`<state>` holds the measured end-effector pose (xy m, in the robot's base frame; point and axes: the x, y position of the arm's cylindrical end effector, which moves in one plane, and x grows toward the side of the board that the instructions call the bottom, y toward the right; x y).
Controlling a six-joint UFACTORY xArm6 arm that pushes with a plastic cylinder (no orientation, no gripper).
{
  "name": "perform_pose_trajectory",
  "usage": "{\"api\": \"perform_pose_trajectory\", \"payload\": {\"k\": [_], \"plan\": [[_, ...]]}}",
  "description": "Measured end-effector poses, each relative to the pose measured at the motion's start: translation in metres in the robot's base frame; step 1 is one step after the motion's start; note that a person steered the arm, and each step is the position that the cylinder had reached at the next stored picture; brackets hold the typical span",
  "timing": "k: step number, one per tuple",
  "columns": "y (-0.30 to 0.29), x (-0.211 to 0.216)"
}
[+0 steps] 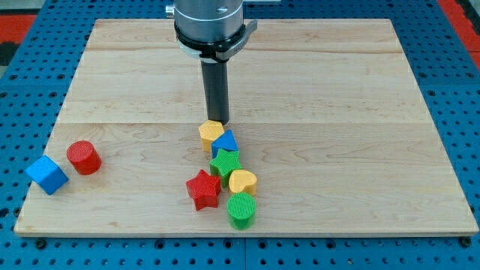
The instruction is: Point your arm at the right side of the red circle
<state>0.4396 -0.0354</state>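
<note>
Bright, even light from overhead falls across the pale wooden tabletop (337, 90), with no harsh glare. Shadows are soft and short, hugging the blocks' near sides. Focus is sharp throughout, colours are vivid, and the tabletop's edges show no clear bending.

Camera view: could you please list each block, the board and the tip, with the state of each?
Red circle: upright, near the board's left edge, apart from the cluster.
Blue cube: at the left edge, beside the red circle.
Yellow block: top of cluster, just below my tip.
Blue block: against the yellow block.
Green star: mid-cluster.
Red star: cluster's left.
Yellow heart: above the green cylinder.
Board: flat.
</note>
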Motion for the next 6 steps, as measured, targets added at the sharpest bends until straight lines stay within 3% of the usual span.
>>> {"api": "perform_pose_trajectory", "payload": {"k": [3, 6], "plan": [[-0.047, 0.022], [-0.123, 0.102]]}}
